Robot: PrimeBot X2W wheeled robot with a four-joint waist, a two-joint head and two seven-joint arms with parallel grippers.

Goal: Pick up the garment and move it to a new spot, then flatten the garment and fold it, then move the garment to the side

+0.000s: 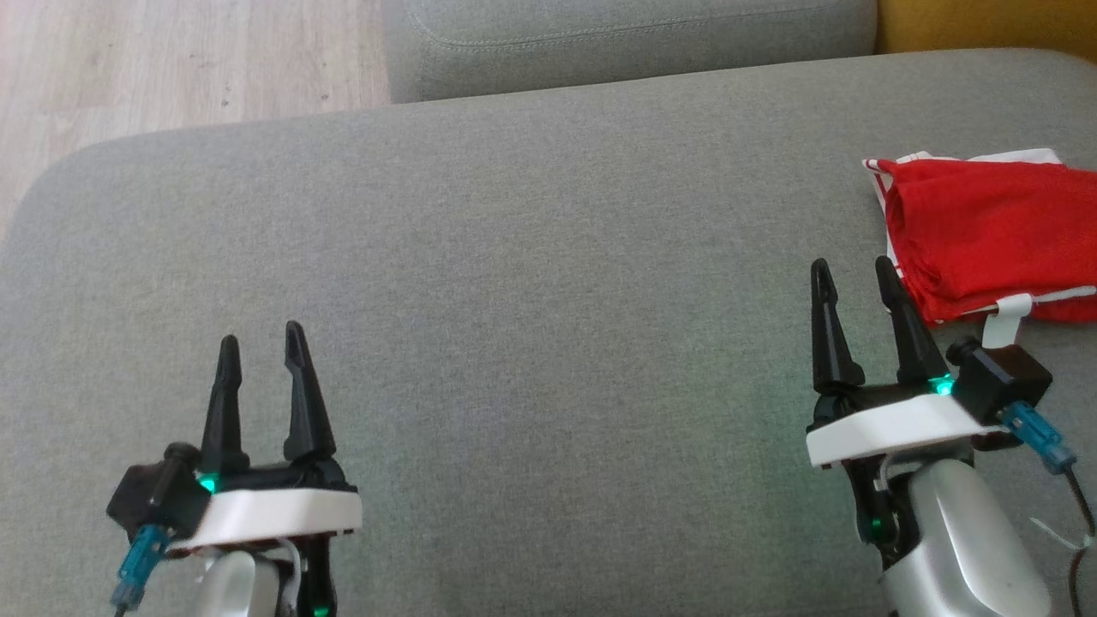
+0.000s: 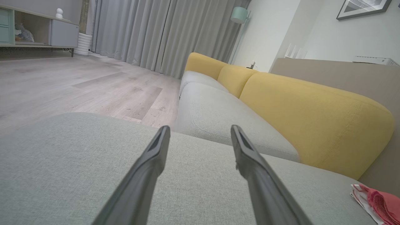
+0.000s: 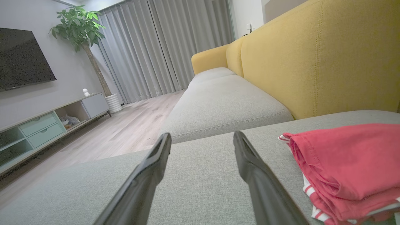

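Observation:
The garment (image 1: pixel 994 236) is red with white trim and lies folded in a compact stack at the right side of the grey sofa cushion (image 1: pixel 531 283). Its edge peeks in at the left wrist view's lower right corner (image 2: pixel 379 203), and it sits just right of my fingers in the right wrist view (image 3: pixel 350 165). My right gripper (image 1: pixel 854 274) hovers open beside the garment's left edge, not touching it, jaws empty (image 3: pixel 202 137). At the lower left, my left gripper (image 1: pixel 261 338) stands open and empty over bare cushion (image 2: pixel 200 129), far from the garment.
A second grey seat cushion (image 1: pixel 634 38) adjoins the far edge, with yellow backrests (image 3: pixel 312 59) along the right. Wooden floor (image 1: pixel 171 68) lies beyond the cushion's far left edge. A TV cabinet (image 3: pixel 47 125), a potted plant (image 3: pixel 82 25) and curtains stand across the room.

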